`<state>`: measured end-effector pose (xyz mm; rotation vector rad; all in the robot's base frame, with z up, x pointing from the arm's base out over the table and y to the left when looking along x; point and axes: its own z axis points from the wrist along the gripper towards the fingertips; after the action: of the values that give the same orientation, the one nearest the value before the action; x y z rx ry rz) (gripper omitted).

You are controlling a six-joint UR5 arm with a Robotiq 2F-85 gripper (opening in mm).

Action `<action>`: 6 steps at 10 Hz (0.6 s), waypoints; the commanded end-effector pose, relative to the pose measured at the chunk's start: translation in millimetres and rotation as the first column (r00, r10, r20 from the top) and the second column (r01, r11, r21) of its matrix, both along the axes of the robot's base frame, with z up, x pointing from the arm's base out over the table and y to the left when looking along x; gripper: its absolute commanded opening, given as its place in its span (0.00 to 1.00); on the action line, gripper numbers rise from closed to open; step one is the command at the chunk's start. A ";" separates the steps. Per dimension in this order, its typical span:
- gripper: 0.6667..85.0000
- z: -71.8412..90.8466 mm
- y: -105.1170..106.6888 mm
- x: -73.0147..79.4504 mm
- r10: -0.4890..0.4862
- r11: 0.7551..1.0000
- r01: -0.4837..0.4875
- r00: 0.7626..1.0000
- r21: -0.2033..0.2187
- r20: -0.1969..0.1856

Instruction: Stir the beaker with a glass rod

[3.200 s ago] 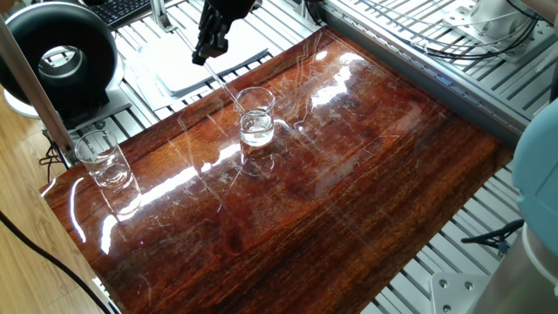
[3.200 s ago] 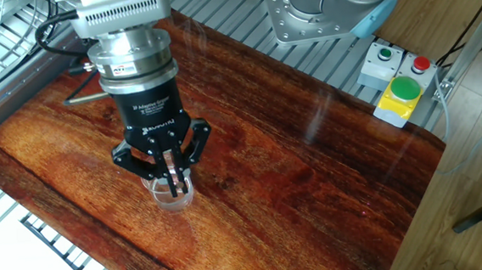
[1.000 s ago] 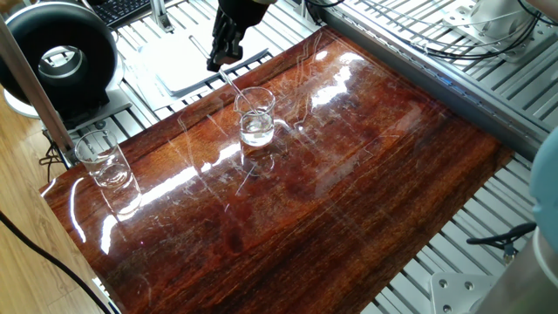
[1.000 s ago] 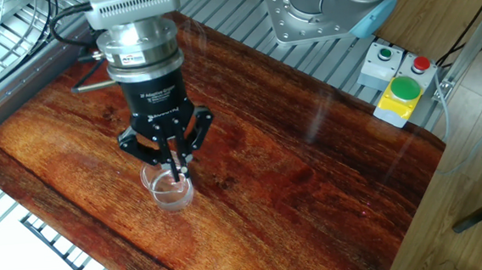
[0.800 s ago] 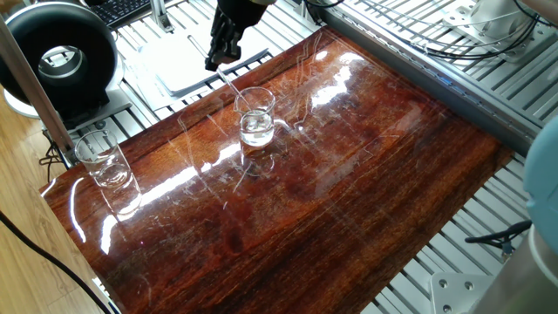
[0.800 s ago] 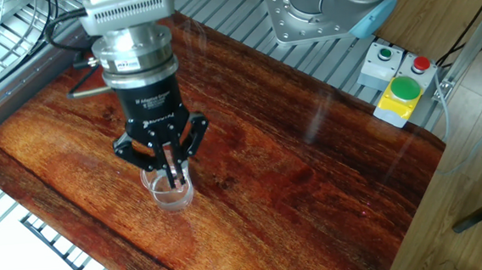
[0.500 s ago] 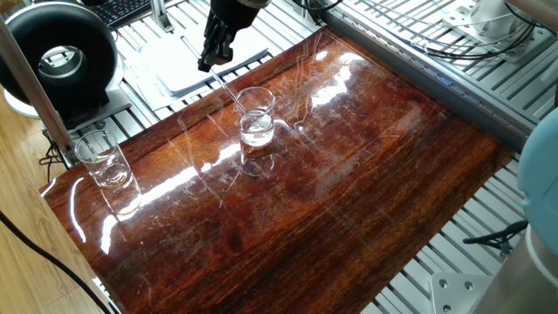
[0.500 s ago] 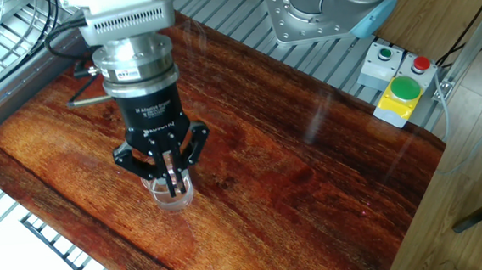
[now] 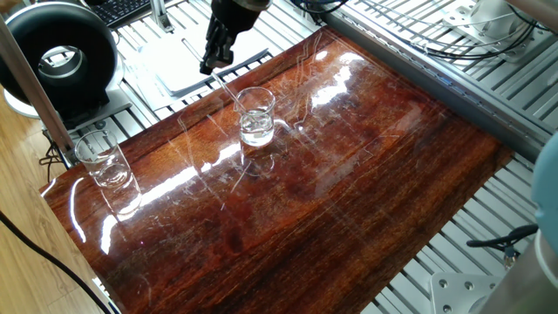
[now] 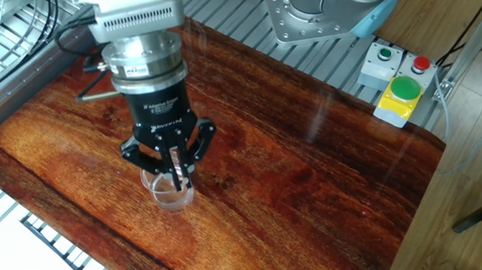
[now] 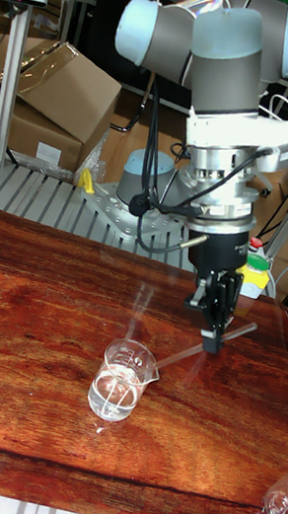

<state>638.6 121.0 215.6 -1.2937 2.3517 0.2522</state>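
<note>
Nudged a bit toward the table's middle since half a second ago. Black two-finger gripper point(image 10: 176, 170) pointing down at a tilt, pinched tight on the thin clear glass rod point(image 11: 183, 354), slanting into the small clear glass beaker point(image 9: 255, 117) mid-table on the glossy reddish wooden tabletop point(image 9: 366, 166). Other clear beaker point(image 9: 102, 161) near the corner.

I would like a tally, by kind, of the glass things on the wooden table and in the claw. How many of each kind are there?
Glass beakers: 2, the beaker being stirred and the other beaker near the table's corner.
Glass rods: 1, the glass rod, held by the claw, lower end in the beaker.
Total: 3 glass things.
</note>
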 end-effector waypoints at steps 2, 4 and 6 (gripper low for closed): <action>0.00 -0.8 -17.7 -0.5 0.040 0.999 -0.039 0.999 -0.033 0.028; 0.00 -6.6 -16.8 3.5 0.035 0.999 -0.034 0.999 -0.029 0.033; 0.00 -12.5 -12.4 6.7 0.019 0.999 -0.018 0.999 -0.034 0.038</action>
<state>640.8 106.5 206.7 -1.3417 2.3275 0.1992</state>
